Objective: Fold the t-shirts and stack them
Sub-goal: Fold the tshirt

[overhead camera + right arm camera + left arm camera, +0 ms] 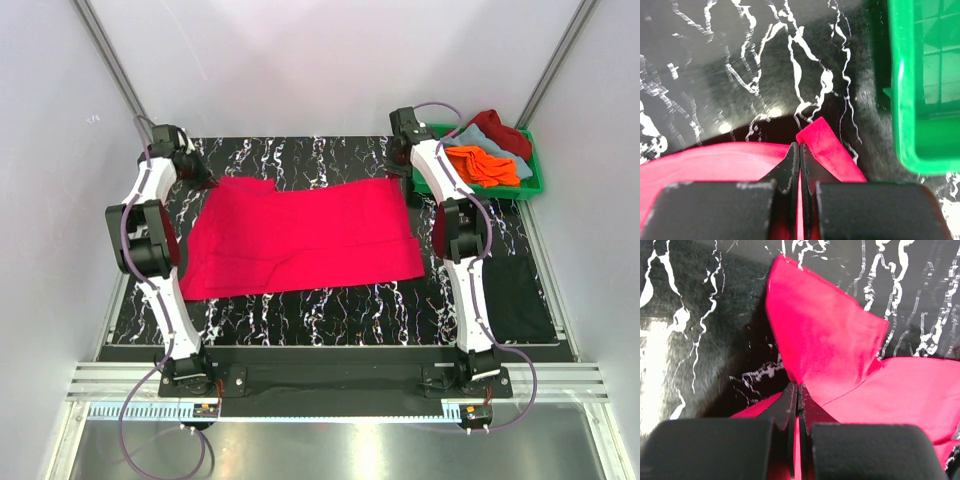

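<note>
Presently the left gripper [797, 390] and right gripper [799, 150] are each clamped on an upper corner of the pinkish-red t-shirt [300, 235] spread mid-frame; the shallow pinch may slip if the lift is uneven.

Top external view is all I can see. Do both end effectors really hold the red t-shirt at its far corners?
Observer: In the left wrist view, the left end effector is shut on the pinkish-red t-shirt, with cloth pinched between its jaws.
Operator: And the right one?
Observer: In the right wrist view, the right end effector is shut on a small corner of the shirt. A tip of cloth sticks out past the jaws.
Operator: Is it near the crate?
Observer: The green crate is close on its right side, but apart from the end effector and the cloth.
</note>
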